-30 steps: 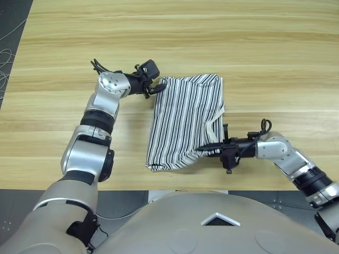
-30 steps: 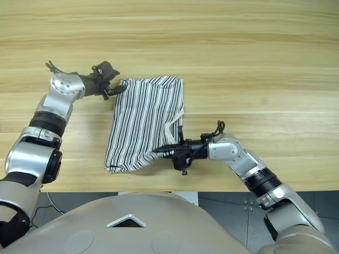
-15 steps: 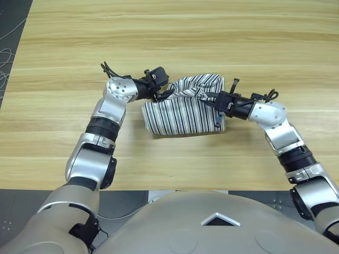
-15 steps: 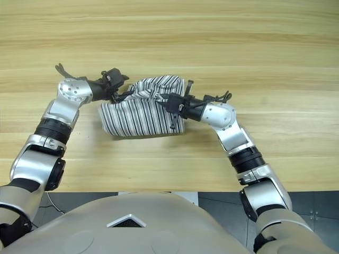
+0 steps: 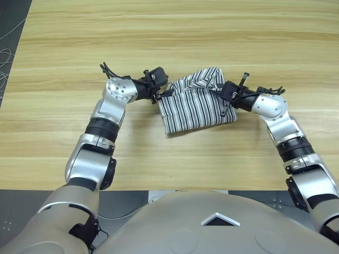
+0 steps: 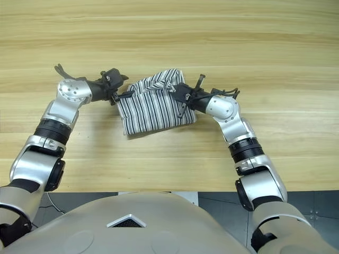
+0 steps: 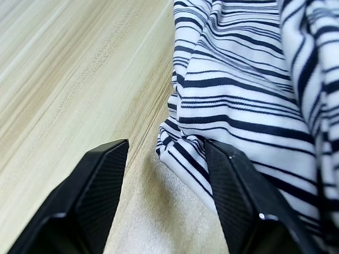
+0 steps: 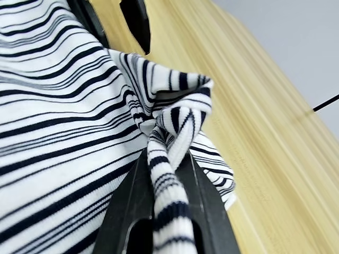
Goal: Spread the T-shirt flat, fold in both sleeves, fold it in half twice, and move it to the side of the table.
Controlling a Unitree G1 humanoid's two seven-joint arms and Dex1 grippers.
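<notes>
T-shirt (image 5: 197,105): black/white striped ribbed knit, folded into a rough rectangle, slightly skewed, near mid-table on the light wood-grain table (image 5: 222,32). Far edge is bunched and wrinkled, near part lies flatter. It sits between both grippers.
Left gripper (image 5: 160,91): at the shirt's left far corner, jaws apart. The textured black fingers (image 7: 100,180) straddle the fabric corner, one on bare wood, the other against the cloth edge.
Right gripper (image 8: 167,159): at the right far corner, jaws clamped on a twisted, rope-like pinch of the knit
</notes>
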